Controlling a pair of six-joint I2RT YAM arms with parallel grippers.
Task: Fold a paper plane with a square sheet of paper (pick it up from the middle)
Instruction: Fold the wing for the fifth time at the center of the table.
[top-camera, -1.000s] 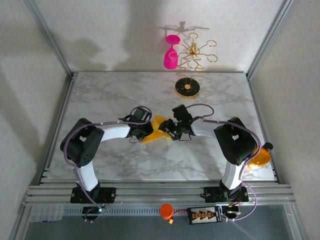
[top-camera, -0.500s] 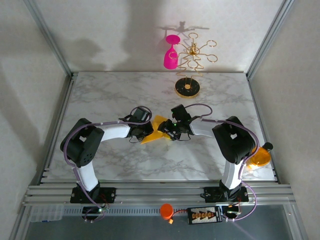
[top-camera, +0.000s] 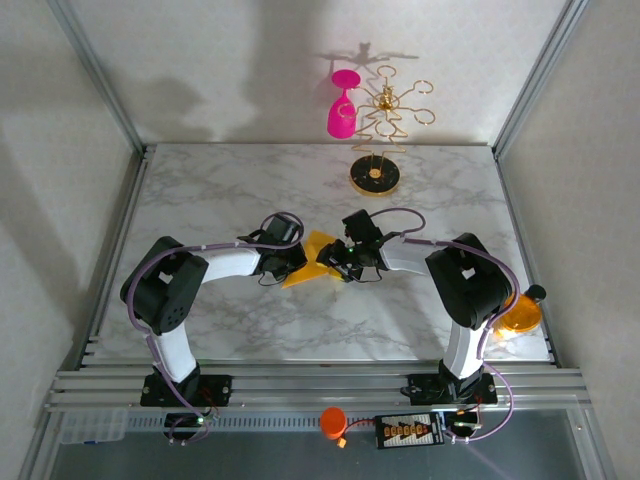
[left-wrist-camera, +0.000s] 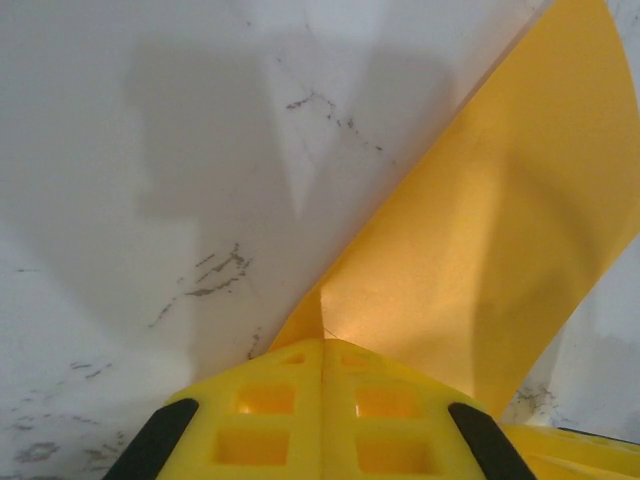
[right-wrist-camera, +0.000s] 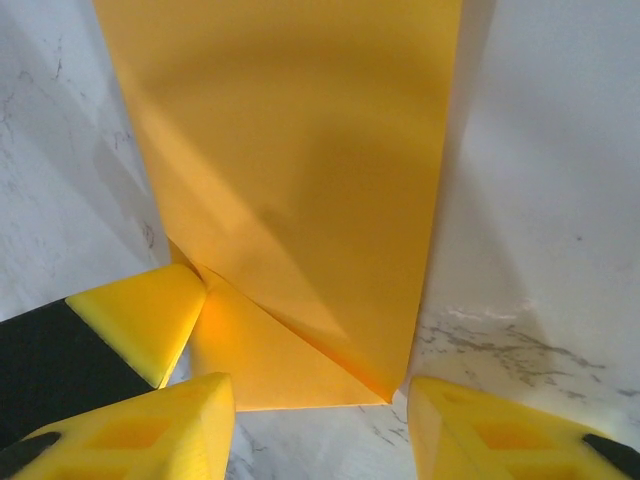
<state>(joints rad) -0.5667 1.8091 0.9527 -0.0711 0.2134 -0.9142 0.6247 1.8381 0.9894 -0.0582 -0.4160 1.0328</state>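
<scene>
Reaching both arms inward across the marble worktop (top-camera: 220, 190), elbows bent outward, wrists meeting head-on at its middle. Pinching the paper sheet (top-camera: 310, 268) with the left tool (top-camera: 290, 262) — fingers (left-wrist-camera: 270, 410) pressed fully together on one edge. Holding the right tool (top-camera: 343, 263) roughly half spread, straddling the sheet's folded, pointed corner without clamping it. Sitting between the two tools at mid-worktop, slanting its long axis from near-left to far-right in the overhead view — stretching straight away from the right tool as a band.
</scene>
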